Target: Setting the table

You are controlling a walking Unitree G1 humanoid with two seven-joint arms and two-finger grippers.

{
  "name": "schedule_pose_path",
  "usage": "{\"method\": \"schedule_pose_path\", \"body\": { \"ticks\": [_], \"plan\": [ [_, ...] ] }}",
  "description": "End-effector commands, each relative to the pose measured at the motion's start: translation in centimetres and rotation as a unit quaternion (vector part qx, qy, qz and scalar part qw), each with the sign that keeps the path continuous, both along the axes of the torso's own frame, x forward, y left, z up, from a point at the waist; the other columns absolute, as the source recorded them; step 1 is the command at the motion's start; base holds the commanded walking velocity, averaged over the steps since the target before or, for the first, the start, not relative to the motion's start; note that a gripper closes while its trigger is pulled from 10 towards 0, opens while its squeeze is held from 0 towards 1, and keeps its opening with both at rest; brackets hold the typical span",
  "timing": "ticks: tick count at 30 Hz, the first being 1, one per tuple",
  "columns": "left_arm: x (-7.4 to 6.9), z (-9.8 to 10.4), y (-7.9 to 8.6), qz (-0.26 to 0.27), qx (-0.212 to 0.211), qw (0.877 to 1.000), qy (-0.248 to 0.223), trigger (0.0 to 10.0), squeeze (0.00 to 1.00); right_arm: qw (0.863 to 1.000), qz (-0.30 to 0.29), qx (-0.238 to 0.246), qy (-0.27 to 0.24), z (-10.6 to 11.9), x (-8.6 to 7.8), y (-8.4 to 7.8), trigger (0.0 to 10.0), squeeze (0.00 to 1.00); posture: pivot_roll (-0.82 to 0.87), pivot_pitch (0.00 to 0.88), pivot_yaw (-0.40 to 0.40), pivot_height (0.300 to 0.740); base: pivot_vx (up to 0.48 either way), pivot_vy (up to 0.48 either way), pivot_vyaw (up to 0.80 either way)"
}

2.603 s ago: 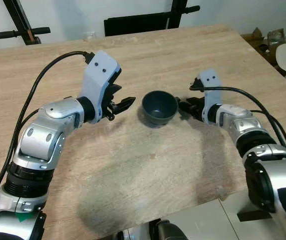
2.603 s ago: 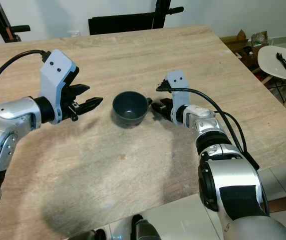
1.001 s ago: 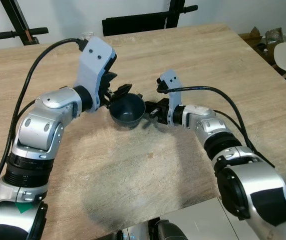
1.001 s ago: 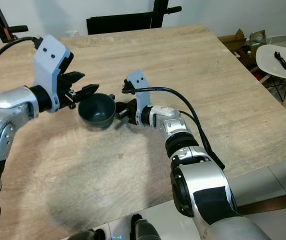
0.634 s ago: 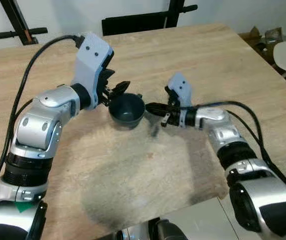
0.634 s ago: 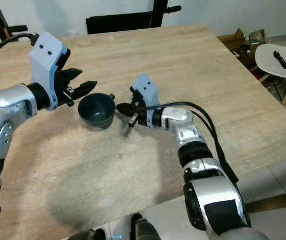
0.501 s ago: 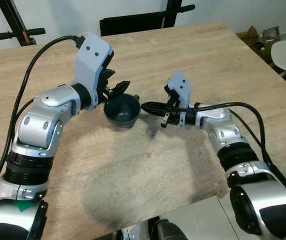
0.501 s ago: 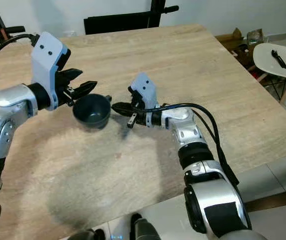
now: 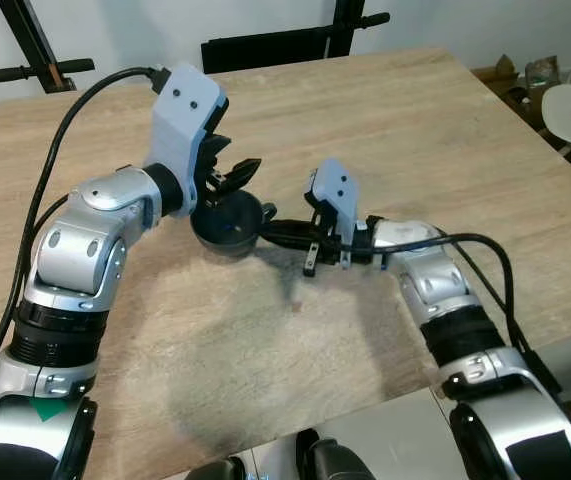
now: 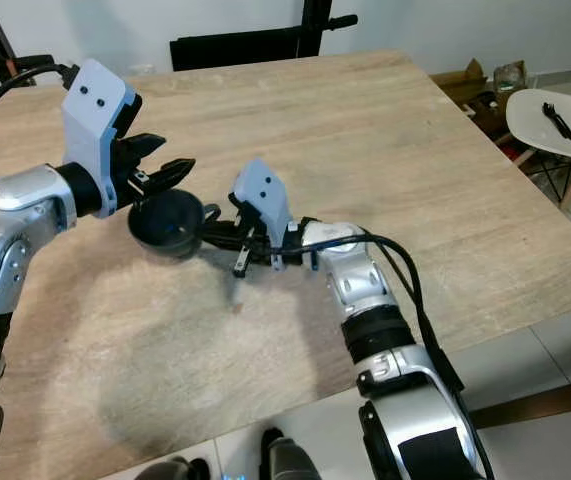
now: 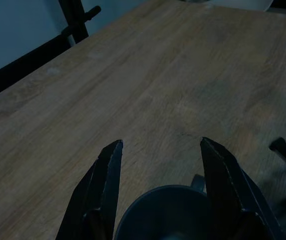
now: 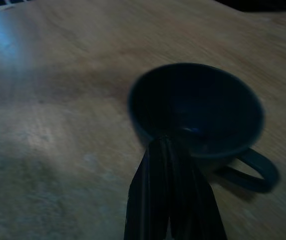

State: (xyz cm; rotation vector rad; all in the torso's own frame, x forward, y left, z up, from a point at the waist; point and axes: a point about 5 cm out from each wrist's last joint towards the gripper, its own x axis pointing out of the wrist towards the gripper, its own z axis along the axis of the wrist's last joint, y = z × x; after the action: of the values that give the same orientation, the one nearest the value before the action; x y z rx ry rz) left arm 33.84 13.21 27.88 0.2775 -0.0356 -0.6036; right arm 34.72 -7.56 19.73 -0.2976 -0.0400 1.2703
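the dark cup (image 9: 227, 224) sits on the desk (image 9: 415, 130) between both arms, directly under the left claw (image 9: 227, 178), whose fingers are spread above its rim, while the clenched right claw (image 9: 265, 232) presses its right side by the handle.

A small dark blue cup (image 9: 227, 224) sits upright on the wooden worktop (image 9: 395, 130), near the middle. It is round, wide at the top and open. It has a little loop handle (image 12: 250, 170) on one side. It looks empty inside.
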Motion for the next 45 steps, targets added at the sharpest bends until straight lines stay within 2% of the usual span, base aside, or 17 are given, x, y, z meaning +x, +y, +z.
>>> {"method": "schedule_pose_path", "body": {
  "ticks": [1, 6, 7, 10, 13, 18, 19, 20, 21, 23, 24, 28, 36, 37, 40, 44, 45],
  "plan": [
    [0.1, 0.0, 0.0, -0.003, 0.004, 1.000, 0.002, 10.0, 0.00, 1.000, 0.011, 0.007, -0.005, 0.6, -0.4, 0.0, 10.0, 0.00, 0.01, 0.114, 0.030, 0.740, 0.000, 0.000, 0.00],
    [0.1, -0.1, 0.1, -0.003, 0.003, 1.000, 0.002, 10.0, 0.00, 0.998, -0.046, 0.021, -0.043, 3.3, 1.1, -1.9, 10.0, 0.00, 0.01, 0.114, 0.030, 0.740, 0.000, 0.000, 0.00],
    [0.1, -0.1, 0.1, -0.003, 0.003, 1.000, 0.002, 10.0, 0.00, 0.998, -0.046, 0.021, -0.043, 3.3, 1.1, -1.9, 10.0, 0.00, 0.01, 0.114, 0.030, 0.740, 0.000, 0.000, 0.00],
    [0.2, -0.1, -0.1, -0.004, 0.002, 1.000, 0.003, 10.0, 0.00, 0.994, -0.094, 0.017, -0.055, 4.1, 2.3, -3.4, 10.0, 0.00, 0.01, 0.117, 0.028, 0.740, 0.000, 0.000, 0.00],
    [0.2, -0.1, -0.2, -0.005, 0.001, 1.000, 0.002, 10.0, 0.00, 0.992, -0.113, 0.005, -0.059, 3.9, 2.7, -4.2, 10.0, 0.00, 0.01, 0.117, 0.028, 0.740, 0.000, 0.000, 0.00],
    [0.2, 0.0, 0.1, -0.004, 0.004, 1.000, 0.002, 10.0, 0.00, 0.986, -0.145, -0.061, -0.062, 1.9, 3.4, -5.8, 10.0, 0.00, 0.01, 0.121, 0.028, 0.740, 0.000, 0.000, 0.00],
    [0.1, 0.0, 0.1, -0.003, 0.004, 1.000, 0.002, 10.0, 0.00, 0.984, -0.146, -0.074, -0.067, 1.6, 3.4, -5.9, 10.0, 0.30, 0.02, 0.122, 0.027, 0.740, 0.000, 0.000, 0.00],
    [0.1, 0.0, 0.2, -0.003, 0.004, 1.000, 0.002, 10.0, 0.00, 0.983, -0.146, -0.080, -0.072, 1.4, 3.4, -5.9, 10.0, 0.30, 0.02, 0.122, 0.027, 0.740, 0.000, 0.000, 0.00],
    [0.1, 0.0, 0.1, -0.003, 0.004, 1.000, 0.002, 10.0, 0.00, 0.982, -0.142, -0.090, -0.082, 1.3, 3.4, -5.8, 10.0, 1.00, 0.02, 0.122, 0.027, 0.740, 0.000, 0.000, 0.00],
    [0.1, 0.0, 0.1, -0.003, 0.004, 1.000, 0.002, 10.0, 0.00, 0.982, -0.140, -0.096, -0.088, 1.3, 3.5, -5.8, 10.0, 1.00, 0.02, 0.122, 0.027, 0.740, 0.000, 0.000, 0.00],
    [0.1, -0.1, 0.1, -0.003, 0.005, 1.000, 0.003, 10.0, 0.00, 0.977, -0.138, -0.116, -0.112, 1.3, 3.7, -5.7, 10.0, 1.00, 0.02, 0.126, 0.027, 0.740, 0.000, 0.000, 0.00],
    [0.0, -0.1, 0.1, -0.003, 0.006, 1.000, 0.003, 10.0, 0.00, 0.975, -0.131, -0.127, -0.124, 1.5, 3.8, -5.5, 10.0, 1.00, 0.02, 0.128, 0.027, 0.740, 0.000, 0.000, 0.00],
    [-0.1, 0.1, 0.1, -0.004, 0.007, 1.000, 0.002, 10.0, 0.00, 0.965, -0.104, -0.173, -0.165, 0.8, 3.9, -3.6, 10.0, 1.00, 0.05, 0.138, 0.018, 0.740, 0.000, 0.000, 0.00],
    [-0.5, 0.4, 0.3, -0.006, 0.011, 1.000, 0.003, 10.0, 0.00, 0.959, -0.099, -0.195, -0.183, 0.3, 3.9, -3.0, 10.0, 0.00, 0.07, 0.140, 0.018, 0.740, 0.000, 0.000, 0.00],
    [-1.3, 0.5, 1.1, -0.010, 0.028, 1.000, 0.007, 10.0, 0.00, 0.954, -0.100, -0.200, -0.199, 0.2, 4.0, -2.7, 10.0, 0.00, 0.08, 0.143, 0.024, 0.740, 0.000, 0.000, 0.00],
    [-2.4, 0.4, 2.9, -0.016, 0.063, 0.998, 0.018, 10.0, 0.00, 0.957, -0.103, -0.183, -0.201, 0.5, 4.0, -2.5, 10.0, 0.00, 0.10, 0.148, 0.030, 0.740, 0.000, 0.000, 0.00],
    [-2.4, 0.4, 2.9, -0.016, 0.063, 0.998, 0.018, 10.0, 0.00, 0.957, -0.103, -0.183, -0.201, 0.5, 4.0, -2.5, 10.0, 0.00, 0.10, 0.148, 0.030, 0.740, 0.000, 0.000, 0.00]
  ]
}}
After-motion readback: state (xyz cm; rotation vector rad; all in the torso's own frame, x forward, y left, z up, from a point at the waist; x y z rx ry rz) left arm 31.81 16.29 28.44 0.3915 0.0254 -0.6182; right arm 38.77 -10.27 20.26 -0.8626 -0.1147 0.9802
